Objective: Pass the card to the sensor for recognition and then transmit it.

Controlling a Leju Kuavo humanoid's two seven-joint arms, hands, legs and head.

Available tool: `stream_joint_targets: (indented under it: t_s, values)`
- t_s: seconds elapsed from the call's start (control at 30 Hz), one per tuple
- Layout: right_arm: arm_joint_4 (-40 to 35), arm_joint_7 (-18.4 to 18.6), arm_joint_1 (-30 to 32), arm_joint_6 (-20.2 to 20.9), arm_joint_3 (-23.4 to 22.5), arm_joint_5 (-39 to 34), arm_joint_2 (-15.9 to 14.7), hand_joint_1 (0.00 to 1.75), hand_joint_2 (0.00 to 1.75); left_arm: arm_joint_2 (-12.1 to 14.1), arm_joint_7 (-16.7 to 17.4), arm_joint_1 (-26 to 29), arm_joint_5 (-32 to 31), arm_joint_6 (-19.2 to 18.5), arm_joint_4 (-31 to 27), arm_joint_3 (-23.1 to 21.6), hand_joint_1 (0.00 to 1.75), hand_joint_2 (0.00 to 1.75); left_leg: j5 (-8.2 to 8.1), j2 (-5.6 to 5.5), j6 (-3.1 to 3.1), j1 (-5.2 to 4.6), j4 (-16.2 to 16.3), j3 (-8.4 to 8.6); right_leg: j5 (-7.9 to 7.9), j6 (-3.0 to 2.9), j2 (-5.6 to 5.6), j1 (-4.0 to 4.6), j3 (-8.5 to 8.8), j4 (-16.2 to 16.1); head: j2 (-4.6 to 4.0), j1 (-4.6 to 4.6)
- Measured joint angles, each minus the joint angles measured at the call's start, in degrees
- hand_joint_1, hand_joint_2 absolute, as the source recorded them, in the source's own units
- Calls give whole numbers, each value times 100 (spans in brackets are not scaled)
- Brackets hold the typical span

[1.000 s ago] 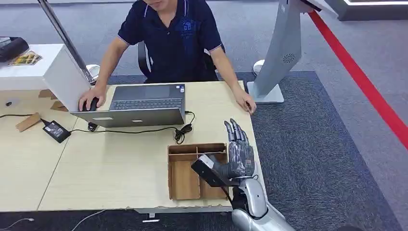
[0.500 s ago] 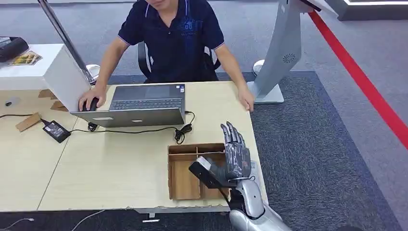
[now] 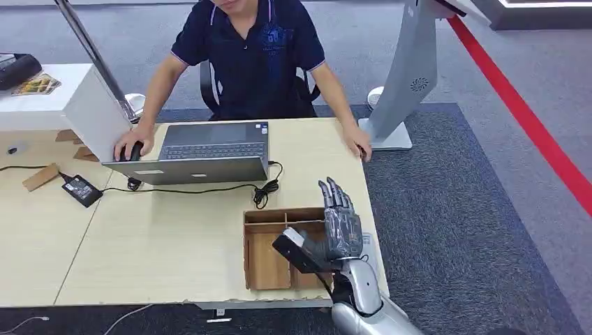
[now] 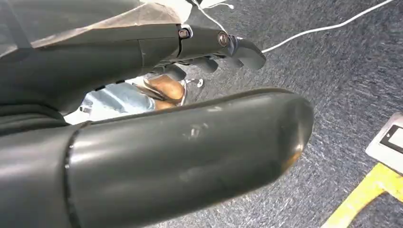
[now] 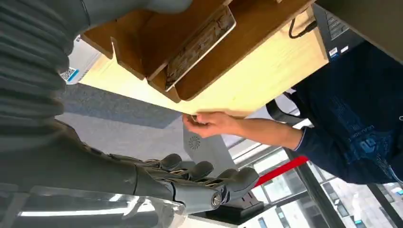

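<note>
**Right hand poised over the card tray, nothing yet in its grasp**

The right hand (image 3: 340, 227) hangs above the wooden tray (image 3: 253, 246) at the table's near edge, fingers straight and spread, palm turned toward the tray, and it holds nothing. That posture suits an approach: the fingers are kept apart so they can come down around a card. In the right wrist view a card (image 5: 199, 45) stands upright in one of the tray's compartments, just beyond the thumb side of the hand and apart from the fingers (image 5: 204, 172). The dividers keep it in a fixed slot, probably so it can be found and pinched by an edge.

The left hand (image 4: 214, 45) hangs over the carpet, its fingers open and holding nothing.

Past the right hand's fingertips a person (image 3: 251, 56) sits at a laptop (image 3: 202, 150), one hand (image 3: 359, 149) resting on the table edge, seemingly placed to receive the card. Which object is the sensor cannot be told.
</note>
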Motion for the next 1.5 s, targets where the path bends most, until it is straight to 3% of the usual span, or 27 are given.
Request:
stream_joint_targets:
  t_s: [0.37, 0.8, 0.9, 1.37, 1.5]
  values:
    - [52, -7, -3, 0, 0, -22, 2, 24, 175, 0, -7, 0, -2, 0, 0, 0, 0, 0, 0, 0, 0, 0, 0, 0, 0, 0, 0, 0, 0, 0, 0, 0]
    - [52, -15, -4, 0, 0, -55, 2, 28, 175, 0, -7, 0, -13, 0, 0, 0, 0, 0, 0, 0, 0, 0, 0, 0, 0, 0, 0, 0, 0, 0, 0, 0]
    - [52, -15, -5, 0, 0, -64, 2, 47, 175, 2, -7, 0, -15, 0, 0, 0, 0, 0, 0, 0, 0, 0, 0, 0, 0, 0, 0, 0, 0, 0, 0, 0]
    - [107, -4, -20, 0, 0, -96, 2, 47, 175, 4, -7, 0, -20, 0, 0, 0, 0, 0, 0, 0, 0, 0, 0, 0, 0, 0, 0, 0, 0, 0, 0, 0]
    - [109, -2, -22, 0, 0, -98, 2, 61, 175, 4, -7, 0, -20, 0, 0, 0, 0, 0, 0, 0, 0, 0, 0, 0, 0, 0, 0, 0, 0, 0, 0, 0]
